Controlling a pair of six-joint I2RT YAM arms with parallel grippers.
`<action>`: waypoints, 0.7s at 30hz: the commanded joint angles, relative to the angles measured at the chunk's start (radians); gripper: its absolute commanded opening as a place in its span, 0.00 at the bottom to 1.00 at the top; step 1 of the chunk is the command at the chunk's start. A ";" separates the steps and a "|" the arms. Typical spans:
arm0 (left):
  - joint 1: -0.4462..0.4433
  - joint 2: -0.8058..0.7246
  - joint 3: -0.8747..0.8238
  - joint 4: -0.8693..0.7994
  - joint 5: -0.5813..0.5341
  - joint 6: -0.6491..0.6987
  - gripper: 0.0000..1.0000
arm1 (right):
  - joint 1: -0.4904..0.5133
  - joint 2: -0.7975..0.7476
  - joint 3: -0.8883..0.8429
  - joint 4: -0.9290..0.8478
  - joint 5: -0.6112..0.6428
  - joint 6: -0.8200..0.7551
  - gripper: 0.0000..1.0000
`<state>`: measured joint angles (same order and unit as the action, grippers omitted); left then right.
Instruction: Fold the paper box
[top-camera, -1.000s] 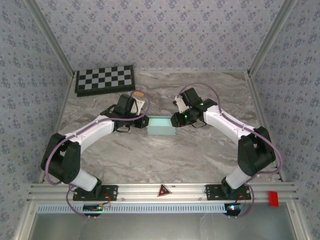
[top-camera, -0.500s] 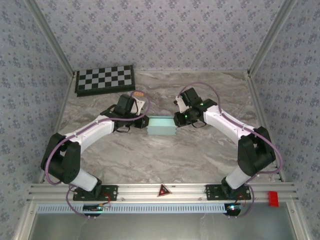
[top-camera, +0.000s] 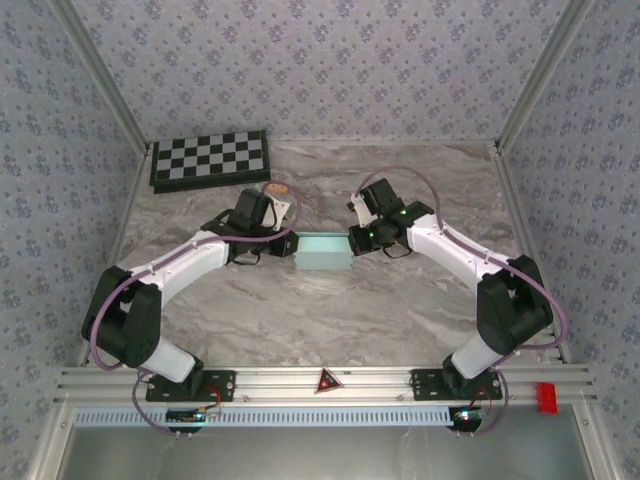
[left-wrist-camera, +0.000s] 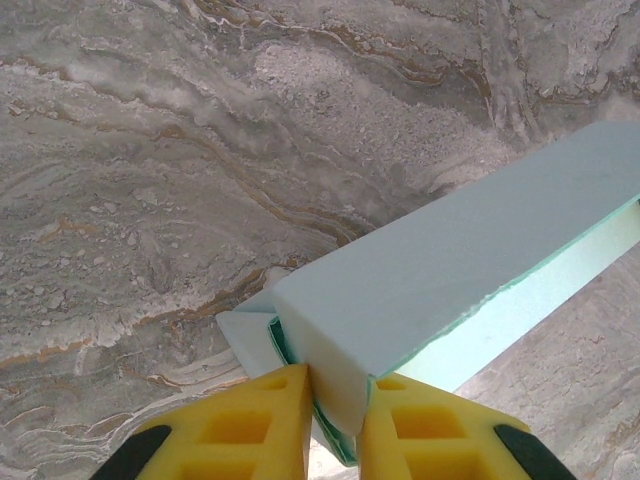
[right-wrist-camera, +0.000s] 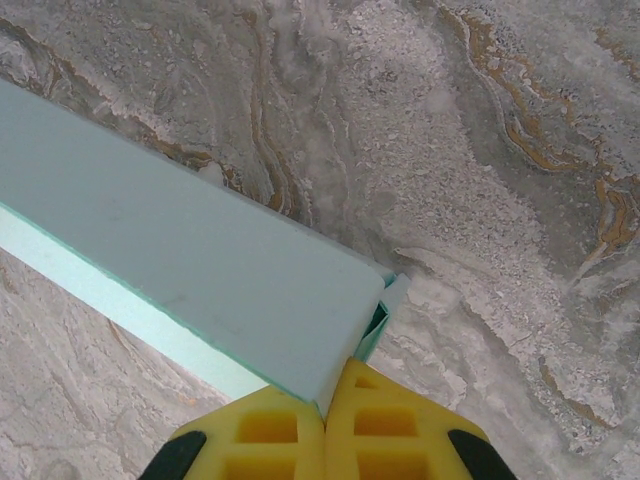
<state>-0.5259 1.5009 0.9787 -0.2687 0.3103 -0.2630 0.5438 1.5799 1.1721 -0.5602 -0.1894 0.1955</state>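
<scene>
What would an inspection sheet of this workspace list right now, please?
Surface: grey marbled tabletop, no spills seen.
Job's things: pale cyan rectangular card box, folded up, between the two grippers.
Clutter: black-and-white checkerboard at the far left corner; small red block on the near rail.
Grippers: left gripper shut on the box's end flap; right gripper shut at the opposite corner, pinch unclear.
Cables: purple cables loop along both arms, no snag seen.
Surroundings: floral-patterned wallpaper walls on three sides.
</scene>
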 joint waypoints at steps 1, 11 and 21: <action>-0.017 0.016 -0.017 -0.078 -0.012 0.007 0.18 | 0.028 0.027 -0.042 -0.075 -0.020 0.007 0.02; -0.024 0.019 -0.024 -0.082 -0.033 0.011 0.19 | 0.046 0.051 -0.042 -0.092 -0.012 0.005 0.00; -0.029 0.016 -0.035 -0.090 -0.050 0.018 0.19 | 0.056 0.064 -0.055 -0.099 -0.010 0.007 0.00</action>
<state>-0.5400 1.5005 0.9775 -0.2684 0.2752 -0.2619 0.5655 1.5803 1.1694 -0.5598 -0.1444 0.1955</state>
